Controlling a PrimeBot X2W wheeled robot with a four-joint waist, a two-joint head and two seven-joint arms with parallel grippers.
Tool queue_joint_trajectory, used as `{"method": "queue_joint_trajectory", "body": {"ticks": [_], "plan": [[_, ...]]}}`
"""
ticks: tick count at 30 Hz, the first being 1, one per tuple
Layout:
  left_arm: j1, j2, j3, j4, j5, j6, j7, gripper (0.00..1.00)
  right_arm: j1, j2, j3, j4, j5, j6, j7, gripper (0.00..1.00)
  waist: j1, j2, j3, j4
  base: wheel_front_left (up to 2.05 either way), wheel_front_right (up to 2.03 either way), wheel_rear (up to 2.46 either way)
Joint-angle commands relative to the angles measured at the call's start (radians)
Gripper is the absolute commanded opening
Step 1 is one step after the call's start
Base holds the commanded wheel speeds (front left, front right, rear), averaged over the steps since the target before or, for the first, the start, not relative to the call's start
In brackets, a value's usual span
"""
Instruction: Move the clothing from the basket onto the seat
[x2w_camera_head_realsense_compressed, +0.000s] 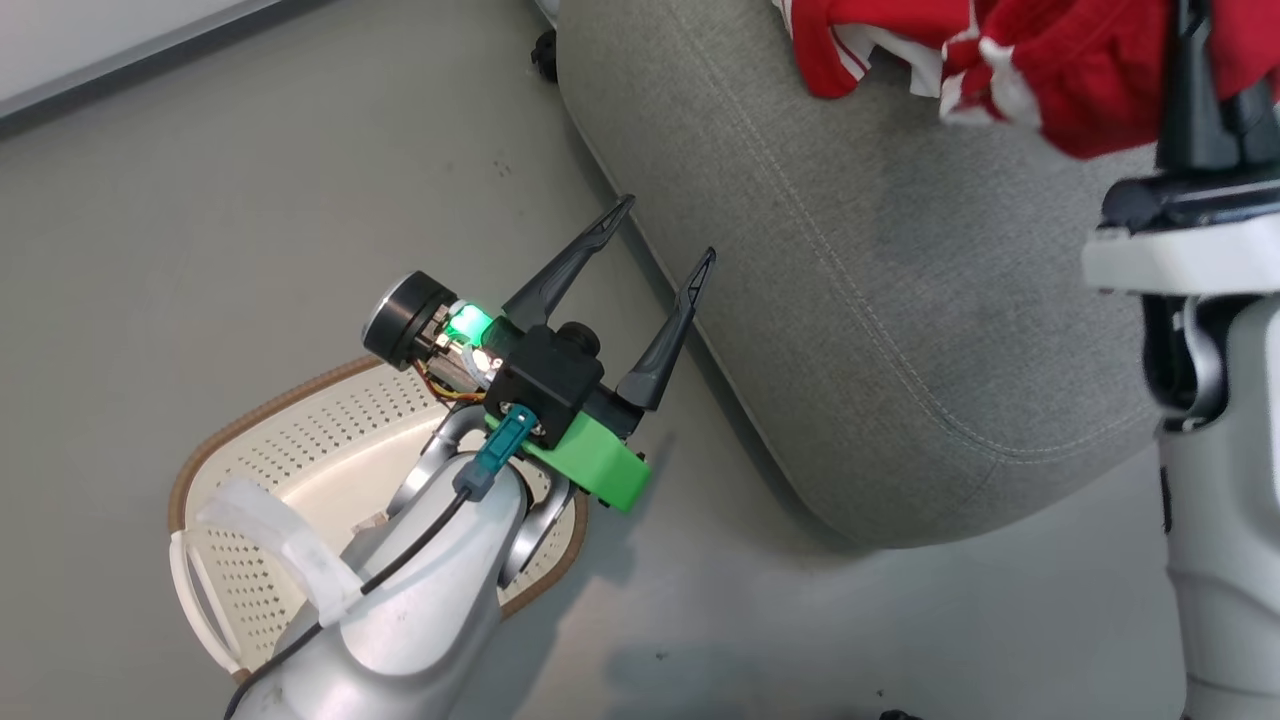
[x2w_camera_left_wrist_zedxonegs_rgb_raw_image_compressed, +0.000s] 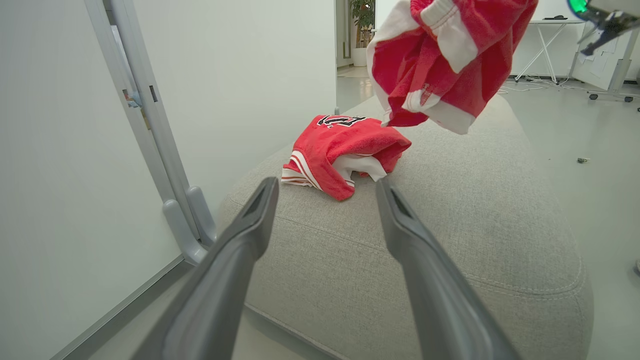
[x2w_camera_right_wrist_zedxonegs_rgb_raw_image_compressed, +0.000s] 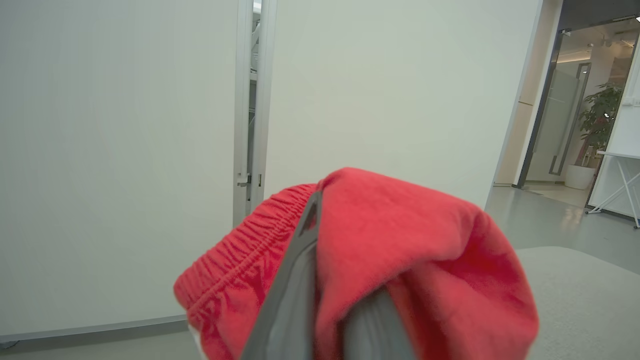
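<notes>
Office: partition walls (x2w_camera_right_wrist_zedxonegs_rgb_raw_image_compressed: 115, 150), glass door (x2w_camera_right_wrist_zedxonegs_rgb_raw_image_compressed: 560, 125), potted plant (x2w_camera_right_wrist_zedxonegs_rgb_raw_image_compressed: 597, 115), trestle table (x2w_camera_right_wrist_zedxonegs_rgb_raw_image_compressed: 618, 155)

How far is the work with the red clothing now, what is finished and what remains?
Done: the jersey lies on the seat. In hand: the right gripper is shut on the shorts, which hang above the seat. Remaining: lower and release them. The basket looks empty where the arm does not hide it; the left gripper is open, holding nothing.
</notes>
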Motion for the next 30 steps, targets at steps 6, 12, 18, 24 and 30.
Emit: {"method": "queue_joint_trajectory", "body": {"ticks": [6, 12, 18, 24, 30], "plan": [[-0.063, 0.000, 0.002, -0.004, 0.022, 0.004, 0.000, 1.00, -0.206, -0.057, -0.046, 0.004, -0.015, -0.001, -0.002, 0.00, 0.0000, -0.0001, 0.144, 0.068, 0.00, 0.00, 0.00], [-0.098, -0.001, 0.000, -0.003, 0.037, 0.001, 0.000, 1.00, -0.385, -0.123, -0.070, 0.055, -0.023, -0.001, -0.002, 0.00, 0.0000, -0.0001, 0.234, 0.096, 0.00, 0.00, 0.00], [-0.130, -0.003, -0.001, -0.009, 0.049, -0.001, -0.001, 1.00, -0.522, -0.183, -0.102, 0.149, -0.023, -0.001, -0.002, 0.00, 0.0000, -0.0001, 0.304, 0.118, 0.00, 0.00, 0.00], [-0.153, -0.004, -0.002, -0.006, 0.059, -0.002, 0.000, 1.00, -0.599, -0.207, -0.115, 0.298, -0.025, -0.001, -0.002, 0.00, 0.0000, -0.0001, 0.349, 0.126, 0.00, 0.00, 0.00], [-0.163, -0.012, -0.007, -0.008, 0.059, 0.001, 0.000, 1.00, -0.555, -0.203, -0.129, 0.418, -0.036, -0.001, -0.002, 0.00, 0.0000, -0.0001, 0.366, 0.133, 0.00, 0.00, 0.00]]}}
